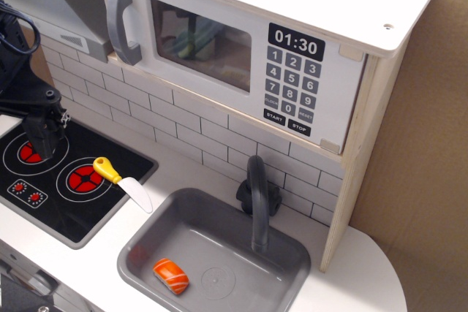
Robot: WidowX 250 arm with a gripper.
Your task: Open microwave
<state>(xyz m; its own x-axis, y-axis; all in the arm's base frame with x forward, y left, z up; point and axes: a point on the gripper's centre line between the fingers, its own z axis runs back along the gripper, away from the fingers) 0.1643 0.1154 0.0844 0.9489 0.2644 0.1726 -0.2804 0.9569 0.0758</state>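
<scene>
The microwave fills the frame's top, its upright grey handle standing up and right of the end effector, which hangs low over the hob at left, its spread indiscernible.

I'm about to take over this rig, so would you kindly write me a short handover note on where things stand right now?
Gripper: low over the black stovetop at the left, holding nothing; whether its jaws are open or shut cannot be told.
Microwave: mounted above the tiled backsplash, door shut, grey bar handle on its left edge untouched.
Nearby: yellow-handled toy knife at the stovetop's edge, orange sushi piece in the sink.
Done: nothing yet.
Left: raise the gripper to the handle, grasp it, swing the door open.
</scene>
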